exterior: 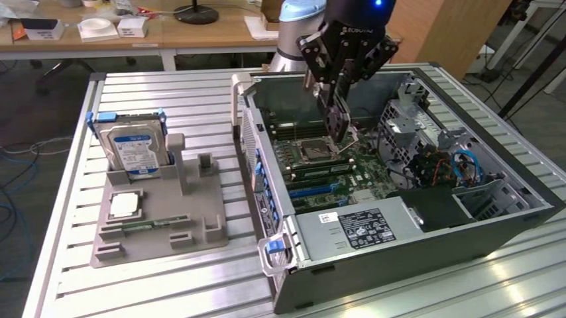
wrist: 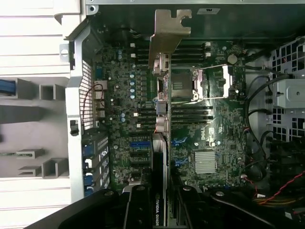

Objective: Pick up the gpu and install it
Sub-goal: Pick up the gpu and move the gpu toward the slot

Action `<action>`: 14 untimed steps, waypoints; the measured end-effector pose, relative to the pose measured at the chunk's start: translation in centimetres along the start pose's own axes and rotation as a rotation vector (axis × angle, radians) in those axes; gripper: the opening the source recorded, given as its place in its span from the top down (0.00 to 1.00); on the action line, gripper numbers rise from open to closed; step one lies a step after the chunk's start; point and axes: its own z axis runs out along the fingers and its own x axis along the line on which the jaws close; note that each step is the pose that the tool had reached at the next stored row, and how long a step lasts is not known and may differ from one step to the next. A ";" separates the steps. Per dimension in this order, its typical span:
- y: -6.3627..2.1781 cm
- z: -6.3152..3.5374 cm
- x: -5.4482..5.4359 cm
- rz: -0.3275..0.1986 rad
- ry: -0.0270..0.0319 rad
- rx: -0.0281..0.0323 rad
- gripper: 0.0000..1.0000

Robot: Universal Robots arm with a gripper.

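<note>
Nearest in the exterior view: slatted metal table (exterior: pixel 132 291), bearing an open computer case (exterior: pixel 292 285) toward the exterior view's right and a grey holder (exterior: pixel 199 199) toward its left. Upright at the holder's far end: silver hard drive (exterior: pixel 132 149).

At the case's near end: power supply (exterior: pixel 372 228). Beyond it: motherboard (exterior: pixel 354 169) with processor socket (exterior: pixel 314 152).

Above the socket: gripper (exterior: pixel 335 93), clamped narrow on the gpu (exterior: pixel 338 122). Hangs edge-on and upright over the case, lower end well clear of the board, not touching it.

From the wrist: gripper (wrist: pixel 160 212) pinching the gpu (wrist: pixel 159 157) on both faces, metal bracket (wrist: pixel 169 33) at the end away from the fingers.

Farthest back: wooden desk (exterior: pixel 221 33).
</note>
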 end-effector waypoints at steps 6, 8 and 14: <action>0.06 0.03 -1.0 0.000 0.0000 0.0000 0.74; 0.08 0.04 -1.3 0.000 -0.0001 0.0000 0.74; 0.14 0.08 -2.3 0.000 0.0000 -0.0001 0.74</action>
